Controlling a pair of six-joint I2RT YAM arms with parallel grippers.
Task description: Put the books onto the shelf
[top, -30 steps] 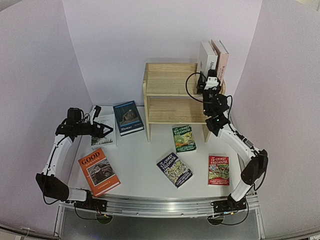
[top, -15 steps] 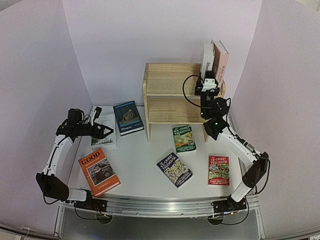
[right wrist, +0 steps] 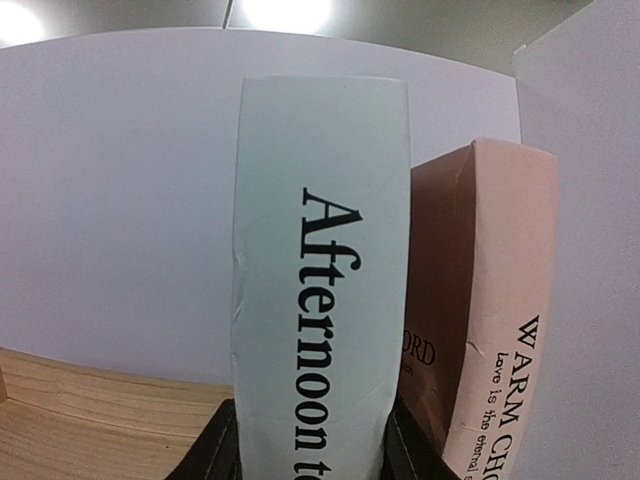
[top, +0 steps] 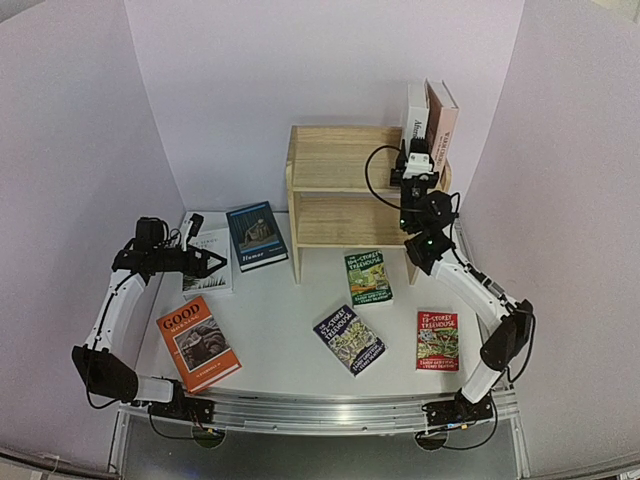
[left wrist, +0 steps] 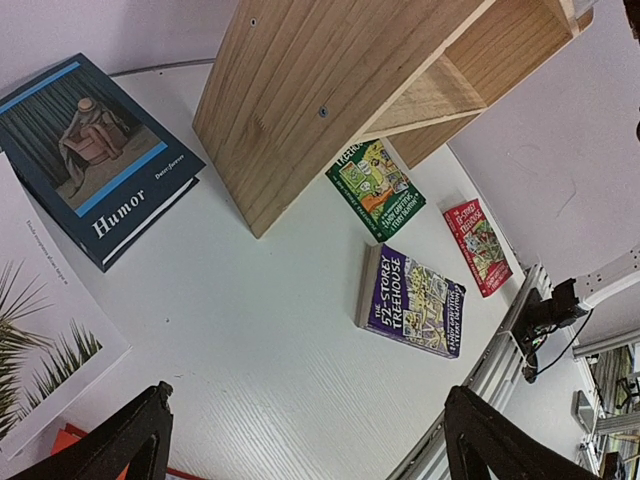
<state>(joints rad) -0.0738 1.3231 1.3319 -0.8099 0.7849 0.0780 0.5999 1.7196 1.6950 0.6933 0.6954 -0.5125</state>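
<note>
The step in hand is the placing of a white book [top: 415,115], spine lettered "Afternoon", on the top board of the shelf [top: 335,160]. It stands upright at the right end, just beside a pink book [top: 443,118] that is also on end there.

The right pincer [top: 416,150] is at the foot of that white book. In the right wrist view its dark fingers [right wrist: 215,455] sit close against both sides of the spine. Only their tips show at the bottom edge, so it cannot be told whether they clamp the book or merely flank it.

The left pincer [left wrist: 308,400] hovers over the left of the surface [top: 290,320] with its jaws spread wide and nothing between them. It is above a white-covered book [top: 215,282] with palm leaves on it.

Six books lie flat on the surface:
- the white-covered one
- the dark blue "Humor" [top: 257,235]
- the orange "GOOD" [top: 197,343]
- the green Treehouse paperback [top: 368,277], in front of the shelf
- the dark Treehouse paperback [top: 349,339]
- the red Treehouse paperback [top: 437,340]

With two of eight shelved, the task looks about a quarter done.

The next move likely calls for the right arm to let go cleanly and back away without nudging the white book, which has no support on its left. After that, the green paperback is the nearest one for it to take.
</note>
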